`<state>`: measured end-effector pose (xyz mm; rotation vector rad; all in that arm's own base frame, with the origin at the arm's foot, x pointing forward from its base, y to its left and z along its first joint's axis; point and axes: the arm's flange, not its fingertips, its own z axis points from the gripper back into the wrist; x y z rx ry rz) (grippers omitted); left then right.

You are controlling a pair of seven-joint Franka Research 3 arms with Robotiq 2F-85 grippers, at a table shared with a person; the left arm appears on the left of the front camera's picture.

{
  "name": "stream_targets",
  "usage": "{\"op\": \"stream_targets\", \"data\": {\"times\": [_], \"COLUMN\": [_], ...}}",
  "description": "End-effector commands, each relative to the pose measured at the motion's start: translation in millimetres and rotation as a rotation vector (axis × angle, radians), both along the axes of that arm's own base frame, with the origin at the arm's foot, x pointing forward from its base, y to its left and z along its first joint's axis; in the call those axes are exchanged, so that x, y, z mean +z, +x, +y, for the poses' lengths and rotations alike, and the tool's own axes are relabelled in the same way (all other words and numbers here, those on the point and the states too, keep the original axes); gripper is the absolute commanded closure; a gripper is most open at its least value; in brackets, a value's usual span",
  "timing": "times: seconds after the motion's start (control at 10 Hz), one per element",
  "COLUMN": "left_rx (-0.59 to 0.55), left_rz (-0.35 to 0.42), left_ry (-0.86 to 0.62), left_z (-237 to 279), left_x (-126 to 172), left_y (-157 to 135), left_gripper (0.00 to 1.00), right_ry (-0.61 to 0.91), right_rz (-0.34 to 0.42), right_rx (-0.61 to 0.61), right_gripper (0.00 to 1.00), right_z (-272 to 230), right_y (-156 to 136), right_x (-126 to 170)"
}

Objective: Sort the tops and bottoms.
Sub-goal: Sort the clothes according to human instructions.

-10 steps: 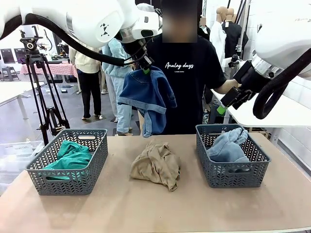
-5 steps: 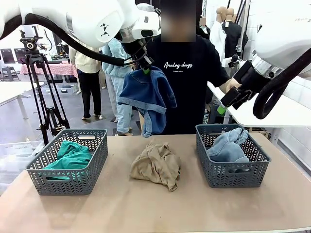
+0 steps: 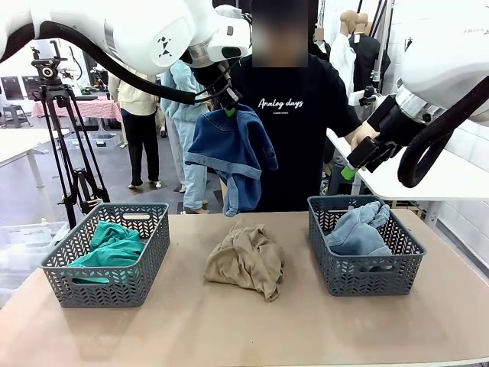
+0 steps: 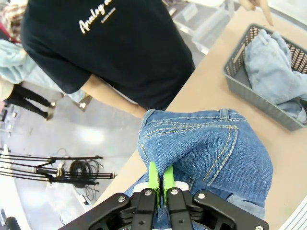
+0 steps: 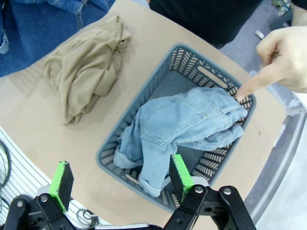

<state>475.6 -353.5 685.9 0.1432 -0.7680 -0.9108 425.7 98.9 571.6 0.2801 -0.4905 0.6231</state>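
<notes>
Front view: the left gripper (image 3: 228, 108) is closed tight on a fold of the dark shorts (image 3: 229, 153), which are hung clear above the table (image 3: 229, 329) at 12 o'clock from the tan top (image 3: 244, 261). Their long axis is upright, with a leg hem pointed to 6 o'clock. The teal shirt (image 3: 111, 243) is lodged in the left basket (image 3: 114, 289), at 9 o'clock from the tan top, and the pale shorts (image 3: 357, 229) in the right basket (image 3: 367, 281), at 3 o'clock. The right gripper (image 3: 350, 170) is held above that basket. Step judged: bottoms being sorted, one pair mid-carry. Travel toward 4 o'clock and release over the right basket are judged to be called for next; the tan top is not yet sorted. Left wrist view: the jaws are pressed together on denim, and the right basket is placed at 2 o'clock. Right wrist view: the jaws are spread wide with nothing between them. The pale shorts are laid diagonally, cuffs to 7 o'clock and waistband to 2 o'clock. A person's hand (image 5: 283, 62) is pointed at the basket rim from 2 o'clock.
</notes>
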Motion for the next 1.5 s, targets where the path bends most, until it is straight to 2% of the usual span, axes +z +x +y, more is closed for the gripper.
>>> {"op": "stream_targets", "data": {"times": [0.0, 0.1, 0.2, 0.4, 0.7, 0.9, 1.1, 1.2, 1.4], "left_rx": [0.006, 0.006, 0.006, 0.006, 0.006, 0.006, 0.000, -0.028, -0.111], "left_rz": [-0.014, -0.014, -0.014, -0.014, -0.014, -0.014, -0.001, -0.042, -0.077], "left_ry": [0.000, 0.000, 0.000, 0.000, 0.000, 0.000, 0.000, -0.054, -0.182], "left_z": [5, 5, 5, 5, 5, 5, 0, -18, -65], "left_x": [5, 5, 5, 5, 5, 5, 1, 16, 41], "left_y": [-3, -3, -3, -3, -3, -3, 0, -6, -13], "left_gripper": [1.00, 1.00, 1.00, 1.00, 1.00, 1.00, 1.00, 1.00, 1.00], "right_ry": [-0.016, 0.000, -0.047, -0.098, -0.034, -0.016, 0.068, -0.007, -0.007], "right_rz": [0.008, 0.000, -0.012, -0.014, -0.077, -0.080, -0.115, -0.092, -0.092], "right_rx": [-0.015, 0.000, -0.026, -0.069, -0.158, -0.183, -0.204, -0.170, -0.170], "right_gripper": [0.00, 0.00, 0.00, 0.00, 0.00, 0.00, 0.00, 0.00, 0.00], "right_z": [1, 0, -1, -25, -67, -79, -92, -86, -86], "right_y": [-2, 0, -20, -51, -91, -103, -97, -103, -103], "right_x": [-1, 0, 22, 44, 63, 64, 60, 73, 73]}}
